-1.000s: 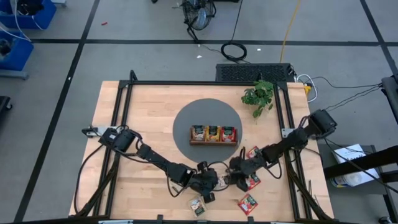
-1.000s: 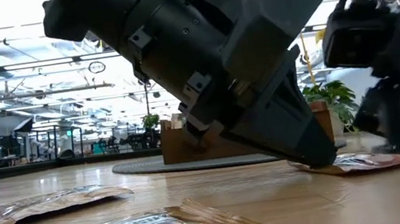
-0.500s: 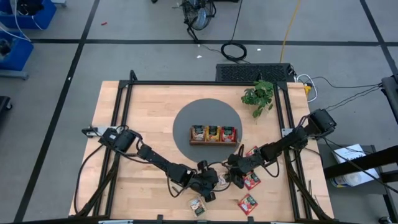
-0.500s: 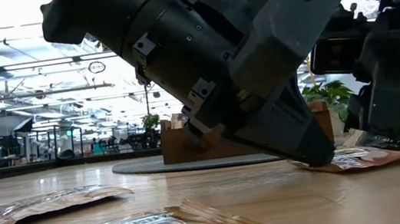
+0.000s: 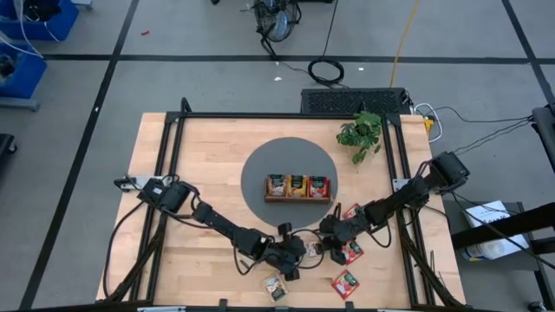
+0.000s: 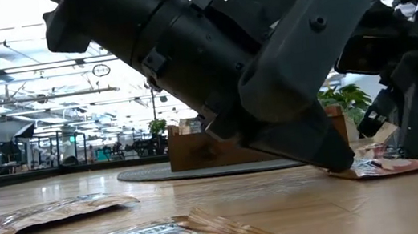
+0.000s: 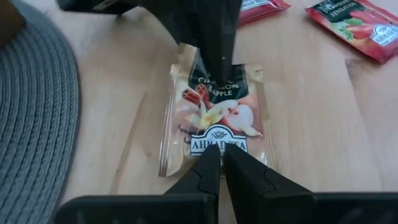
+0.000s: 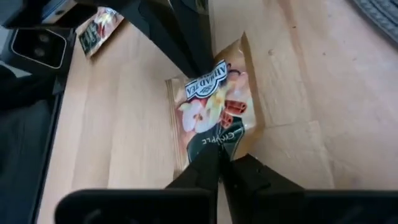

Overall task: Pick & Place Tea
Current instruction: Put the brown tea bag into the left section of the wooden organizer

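So a pale tea packet is being pinched from both ends near the front edge of the table. One edge is being clamped by the closed fingers of the left gripper, and the opposite edge is being nipped by the right gripper, also closed down narrow, with the packet lying flat on the wood between them.

Looks like the job is being done in stages: the tray on the grey mat is already being filled with three colours, while a green-white packet and three red packets are still being left loose on the wood.

Room is being squeezed up front, both arms nearly nose to nose. Farther back, open wood is being left around the mat, with only the plant in the far corner.
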Motion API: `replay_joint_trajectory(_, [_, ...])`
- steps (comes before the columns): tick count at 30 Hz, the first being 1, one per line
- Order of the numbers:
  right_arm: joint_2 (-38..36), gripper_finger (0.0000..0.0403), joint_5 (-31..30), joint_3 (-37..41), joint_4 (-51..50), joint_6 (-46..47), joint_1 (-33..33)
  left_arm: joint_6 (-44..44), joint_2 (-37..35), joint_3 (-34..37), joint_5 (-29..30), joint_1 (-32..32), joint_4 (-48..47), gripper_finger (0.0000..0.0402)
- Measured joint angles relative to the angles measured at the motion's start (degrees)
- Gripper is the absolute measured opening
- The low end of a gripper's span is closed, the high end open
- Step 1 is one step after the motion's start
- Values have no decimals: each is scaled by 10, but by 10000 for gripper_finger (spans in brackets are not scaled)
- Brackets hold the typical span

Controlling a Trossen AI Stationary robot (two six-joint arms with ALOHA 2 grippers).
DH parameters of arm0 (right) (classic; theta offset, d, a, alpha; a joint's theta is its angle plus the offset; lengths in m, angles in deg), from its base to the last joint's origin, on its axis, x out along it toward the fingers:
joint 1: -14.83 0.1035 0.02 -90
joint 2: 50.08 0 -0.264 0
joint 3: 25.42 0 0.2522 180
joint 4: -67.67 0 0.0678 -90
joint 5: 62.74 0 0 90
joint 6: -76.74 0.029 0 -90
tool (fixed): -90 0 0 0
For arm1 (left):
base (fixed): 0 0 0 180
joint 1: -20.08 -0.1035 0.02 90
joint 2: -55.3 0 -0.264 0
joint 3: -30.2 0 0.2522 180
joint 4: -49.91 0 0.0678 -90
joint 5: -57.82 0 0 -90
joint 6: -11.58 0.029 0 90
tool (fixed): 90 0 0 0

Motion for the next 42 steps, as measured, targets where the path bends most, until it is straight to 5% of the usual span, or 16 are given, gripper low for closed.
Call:
replay_joint_trajectory(9, [-58,1,6,1,-25,-82,0,81,-43,3,-13,21,-19,31])
replay_joint_trajectory(15, [-134,1,-3,-5,-78,-138,-13,133,-97,0,33,49,-15,31])
replay_joint_trajectory(24, [-185,0,-113,-163,-337,-300,20,116,-165,0,88,50,-90,37])
replay_joint_trajectory(28, [-166,0,-172,-209,-427,-328,36,124,-176,0,90,47,-114,78])
replay_joint_trajectory(37, [-95,0,-191,-218,-368,-357,59,108,-176,0,97,25,-110,245])
replay_joint_trajectory(42, [-72,0,-261,-249,-366,-386,75,89,-170,-1,28,3,-122,290])
